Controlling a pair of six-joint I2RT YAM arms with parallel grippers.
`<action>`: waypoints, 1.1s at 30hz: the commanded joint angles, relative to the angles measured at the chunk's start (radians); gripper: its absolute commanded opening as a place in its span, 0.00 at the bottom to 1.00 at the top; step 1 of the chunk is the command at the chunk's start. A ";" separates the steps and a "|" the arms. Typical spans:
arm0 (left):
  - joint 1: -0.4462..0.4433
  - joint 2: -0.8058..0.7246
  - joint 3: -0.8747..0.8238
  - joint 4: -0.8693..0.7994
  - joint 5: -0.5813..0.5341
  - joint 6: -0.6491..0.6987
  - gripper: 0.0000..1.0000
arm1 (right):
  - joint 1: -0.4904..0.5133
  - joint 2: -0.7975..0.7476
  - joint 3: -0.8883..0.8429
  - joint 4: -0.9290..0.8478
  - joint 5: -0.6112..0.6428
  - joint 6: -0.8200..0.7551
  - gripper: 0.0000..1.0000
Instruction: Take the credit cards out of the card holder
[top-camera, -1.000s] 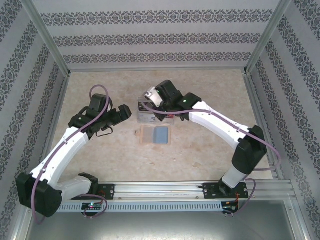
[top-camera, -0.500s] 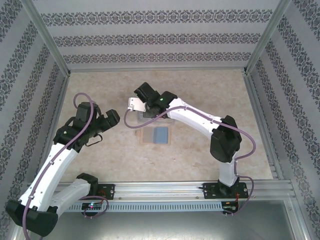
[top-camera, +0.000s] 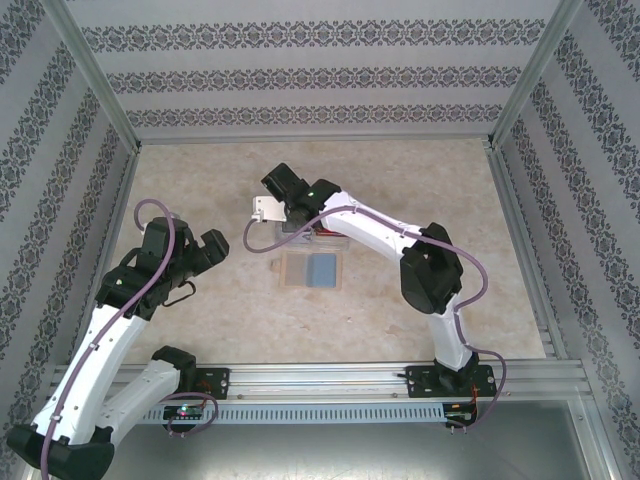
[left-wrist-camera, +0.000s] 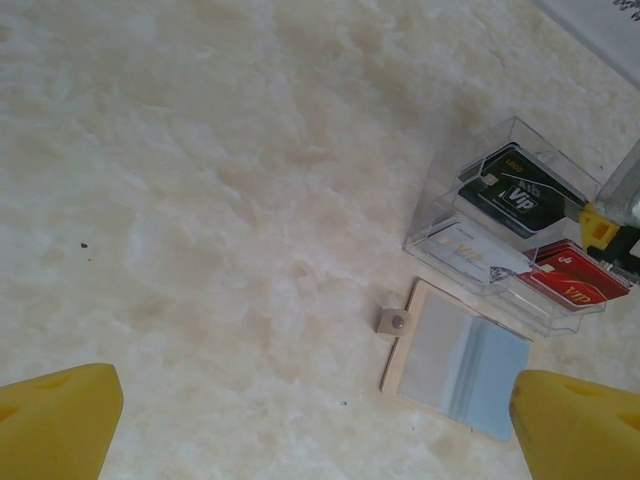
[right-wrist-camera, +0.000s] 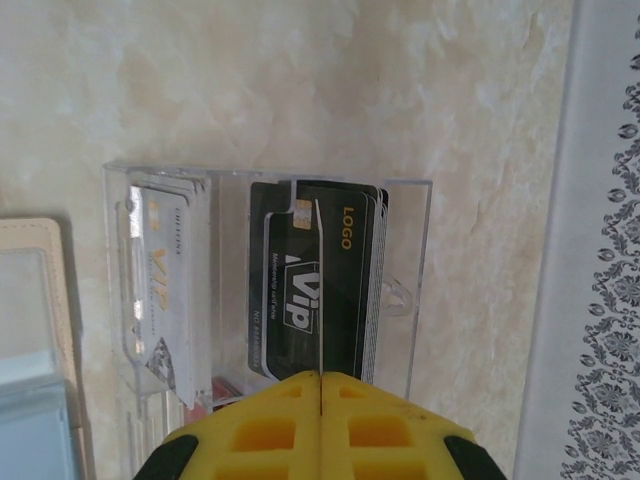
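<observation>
The holder (left-wrist-camera: 450, 195), a clear, hard-walled plastic box with divided compartments, is seen on the marbled beige table (left-wrist-camera: 200, 200), just beyond a tan sleeve (left-wrist-camera: 420, 350). The sleeve lies flat, with a blue-grey card (left-wrist-camera: 490, 385) set in it.

Thin, glossy cards are stood on edge inside the holder. In the right wrist view their long sides run up and down the picture, along the holder's long axis. Black cards (right-wrist-camera: 310, 290) marked "VIP" are packed in one compartment, a silver card (right-wrist-camera: 160, 290) is kept in the next, and red cards (left-wrist-camera: 575, 285) are leaned in a third.

The right gripper (right-wrist-camera: 320, 420) is held directly over the black cards, its yellow fingers (right-wrist-camera: 260, 435) pressed together. A thin pale edge is seen rising from the seam between them. It may be a pinched card or a wall of the holder; this cannot be told.

The left gripper (left-wrist-camera: 320, 425) is spread wide above bare table, well apart from the holder, with nothing between its yellow foam pads (left-wrist-camera: 55, 420).
</observation>
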 joint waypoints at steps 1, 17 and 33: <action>0.016 -0.016 -0.012 -0.055 -0.024 0.007 1.00 | -0.019 0.025 0.029 -0.002 0.001 -0.005 0.00; 0.028 -0.015 -0.020 -0.050 -0.022 0.014 1.00 | -0.023 0.076 0.070 0.010 -0.038 0.023 0.00; 0.033 -0.017 -0.023 -0.048 -0.017 0.016 1.00 | -0.024 0.101 0.062 0.073 0.043 0.053 0.33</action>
